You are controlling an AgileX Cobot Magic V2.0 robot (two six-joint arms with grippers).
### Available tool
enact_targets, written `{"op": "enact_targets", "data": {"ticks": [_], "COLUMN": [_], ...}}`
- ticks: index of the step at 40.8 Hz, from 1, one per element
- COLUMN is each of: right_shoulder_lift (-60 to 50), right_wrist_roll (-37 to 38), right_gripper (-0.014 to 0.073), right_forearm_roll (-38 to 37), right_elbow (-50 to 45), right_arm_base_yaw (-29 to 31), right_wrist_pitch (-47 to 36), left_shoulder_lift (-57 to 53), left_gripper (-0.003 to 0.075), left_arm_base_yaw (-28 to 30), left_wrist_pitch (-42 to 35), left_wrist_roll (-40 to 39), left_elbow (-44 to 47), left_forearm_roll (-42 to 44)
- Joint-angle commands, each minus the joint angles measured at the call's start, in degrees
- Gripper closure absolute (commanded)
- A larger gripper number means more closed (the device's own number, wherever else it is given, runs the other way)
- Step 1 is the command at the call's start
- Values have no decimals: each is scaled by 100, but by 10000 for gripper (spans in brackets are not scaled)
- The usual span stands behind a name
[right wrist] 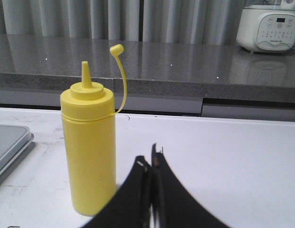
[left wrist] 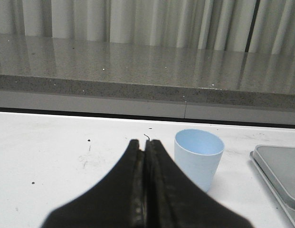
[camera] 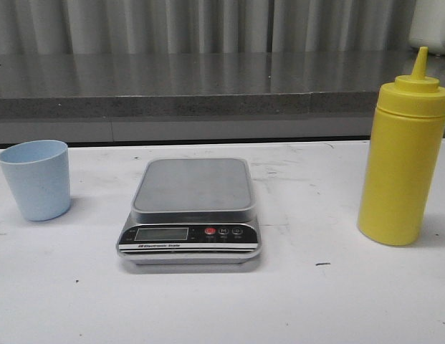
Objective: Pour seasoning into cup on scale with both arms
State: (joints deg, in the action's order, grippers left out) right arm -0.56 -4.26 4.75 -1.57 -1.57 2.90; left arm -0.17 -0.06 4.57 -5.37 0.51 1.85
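Observation:
The silver scale (camera: 191, 186) lies flat at the middle of the white table, its platform bare. Left of it stands the pale blue cup (camera: 36, 179), upright and empty. The yellow seasoning bottle (camera: 403, 161) stands upright at the right. Neither arm shows in the front view. In the left wrist view my left gripper (left wrist: 145, 142) is shut with nothing in it, and the cup (left wrist: 198, 156) stands just beyond and beside its tips. In the right wrist view my right gripper (right wrist: 151, 159) is shut and empty, with the seasoning bottle (right wrist: 88, 147) close beside it, its cap off and hanging on the tether.
A grey counter ledge (camera: 208, 86) runs along the far side of the table, with a curtain behind it. A white appliance (right wrist: 268, 26) sits on that counter at the far right. The scale's edge (left wrist: 280, 171) lies to the right of the cup in the left wrist view.

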Motion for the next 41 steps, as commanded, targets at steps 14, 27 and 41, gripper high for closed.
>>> {"op": "enact_targets", "data": {"ticks": [14,27,41], "right_shoulder_lift": [-107,-107,-107], "right_wrist_roll": [-54,-54,50], "right_gripper": [715,715,715], "right_forearm_roll": [-6,-6,127], "right_elbow": [19,19,385], "right_arm_base_yaw": [-1,-1,-1], "right_wrist_pitch": [-484,-484,-20], "left_shoulder_lift": [-142,-142,-108], "left_gripper": [740,740,740], "left_arm_base_yaw": [3,3,3], "left_wrist_pitch": [-502,-530,-673], "left_wrist_roll": [-30,-30,-30], "left_elbow": [85,85,-472], "left_forearm_roll": [8,8,-104]}}
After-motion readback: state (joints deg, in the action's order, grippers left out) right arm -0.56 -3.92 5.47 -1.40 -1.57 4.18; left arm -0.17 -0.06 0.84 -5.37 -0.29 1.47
